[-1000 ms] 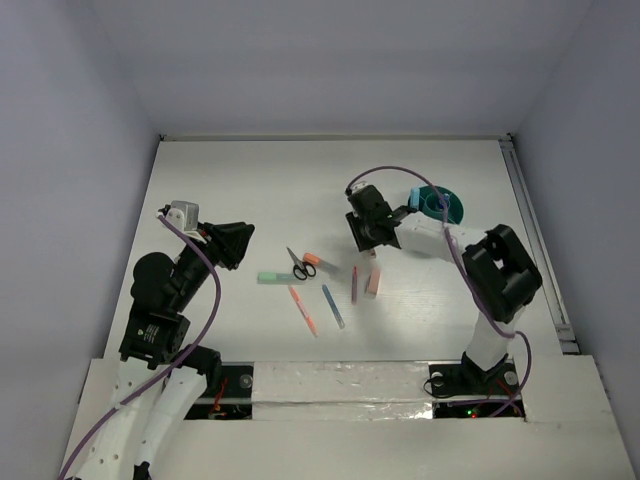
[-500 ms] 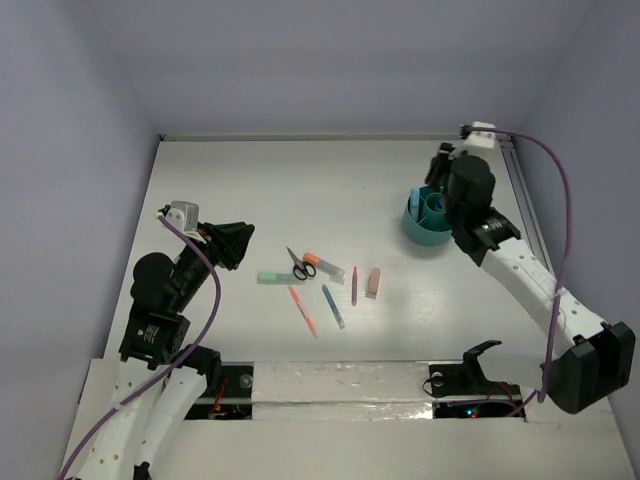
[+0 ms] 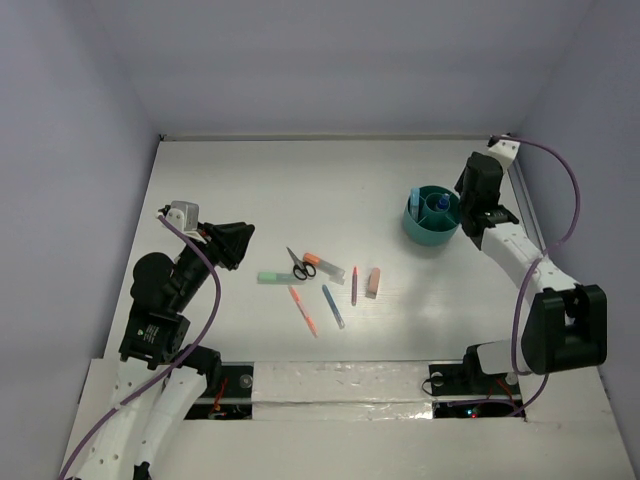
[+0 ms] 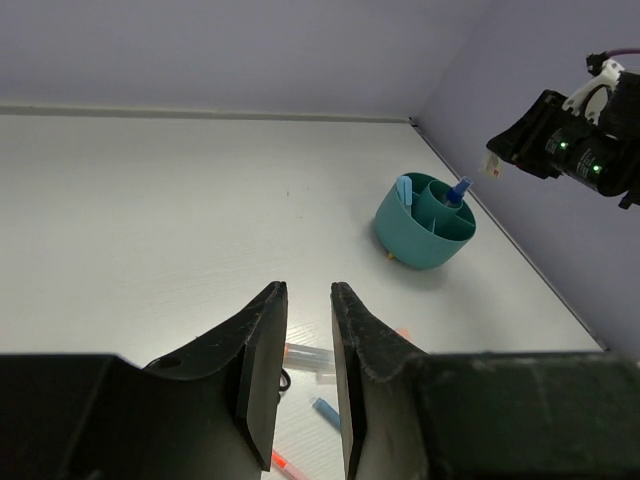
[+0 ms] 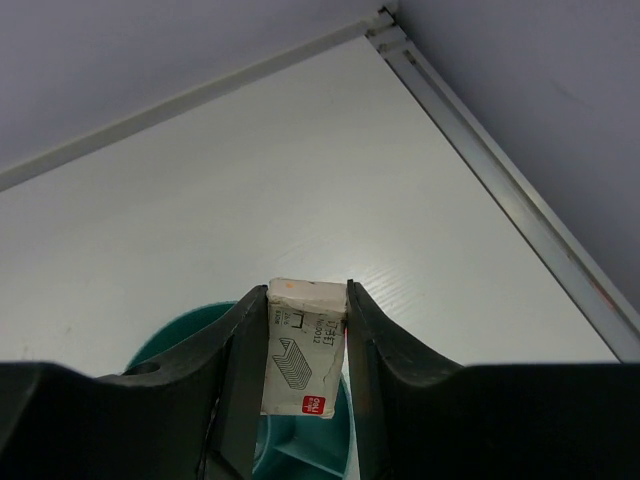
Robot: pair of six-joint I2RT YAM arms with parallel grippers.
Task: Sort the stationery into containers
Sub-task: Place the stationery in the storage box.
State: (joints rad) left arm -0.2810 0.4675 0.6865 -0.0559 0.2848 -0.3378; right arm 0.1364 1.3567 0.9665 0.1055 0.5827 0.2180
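Well left of the teal cup (image 3: 425, 237), a slim blue pen (image 3: 333, 306), a pink block eraser (image 3: 373, 282) and black-handled scissors (image 3: 300, 264) lie on the matte white table (image 3: 250, 180). Further left, the left gripper (image 4: 308, 292) stands slightly parted, empty. Just above the round, divided cup, the right gripper (image 5: 307, 292) pinches a small white printed staple box (image 5: 303, 362). Pale lavender walls (image 3: 330, 60) rise behind.

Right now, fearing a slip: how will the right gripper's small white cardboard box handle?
The small white cardboard box pictures staples, so probably heavy for its size. Flat sides clamped in the right gripper: unlikely to slip.
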